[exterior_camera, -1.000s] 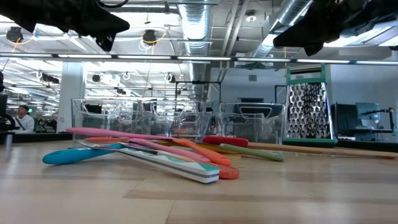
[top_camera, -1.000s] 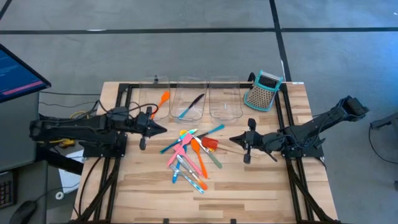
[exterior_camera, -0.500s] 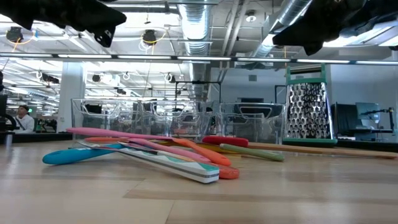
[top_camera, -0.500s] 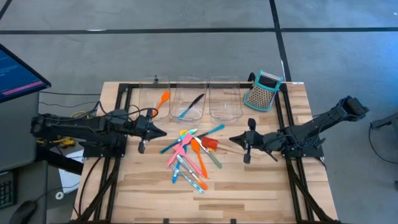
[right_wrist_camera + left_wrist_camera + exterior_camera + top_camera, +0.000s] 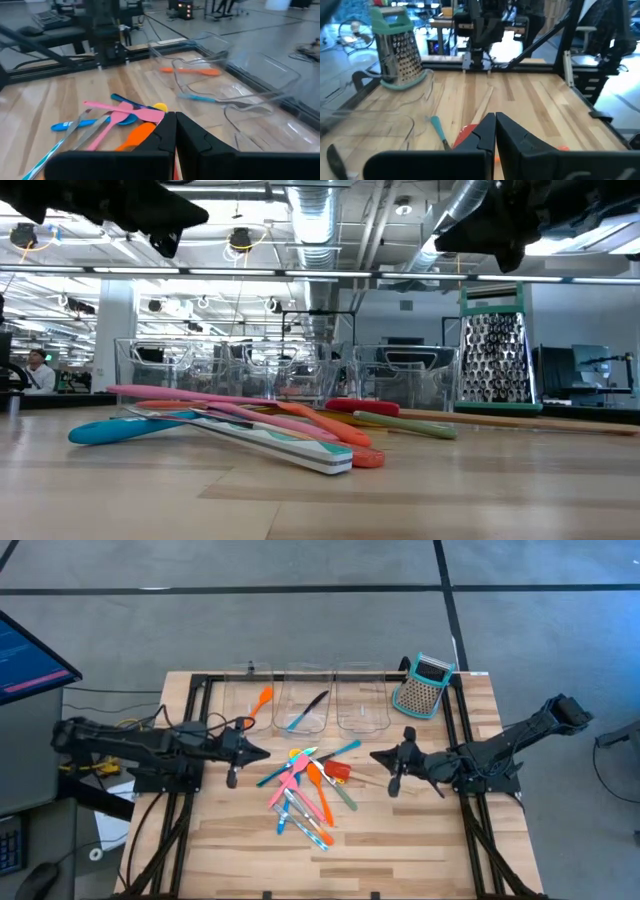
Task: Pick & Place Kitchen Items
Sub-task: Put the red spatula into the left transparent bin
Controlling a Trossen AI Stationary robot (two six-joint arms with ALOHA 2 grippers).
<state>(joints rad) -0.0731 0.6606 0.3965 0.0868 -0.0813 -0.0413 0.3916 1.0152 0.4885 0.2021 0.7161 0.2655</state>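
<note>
The kitchen items lie in a loose pile [image 5: 305, 790] mid-table: pink, orange, red, teal, blue and yellow spoons and spatulas crossing one another. An orange spatula [image 5: 262, 700] lies in the left clear bin. A black-bladed knife with a teal handle lies in the middle bin. My left gripper [image 5: 262, 752] hovers shut and empty left of the pile. My right gripper [image 5: 374, 757] hovers shut and empty to the pile's right. Both point at the pile, well above the tabletop [image 5: 170, 220] [image 5: 470, 235].
Three clear bins [image 5: 305, 700] stand in a row at the far edge; the right one [image 5: 360, 705] holds nothing. A teal-and-grey box grater [image 5: 422, 686] stands upright at the far right. Bare wood [image 5: 400, 850] lies near the front edge. A black frame [image 5: 465, 740] borders the table.
My left arm has swung a little, and its gripper has edged toward the table's near edge. My right gripper has rolled slightly about its own axis without leaving its place. Both stay shut. The utensils have not moved.
</note>
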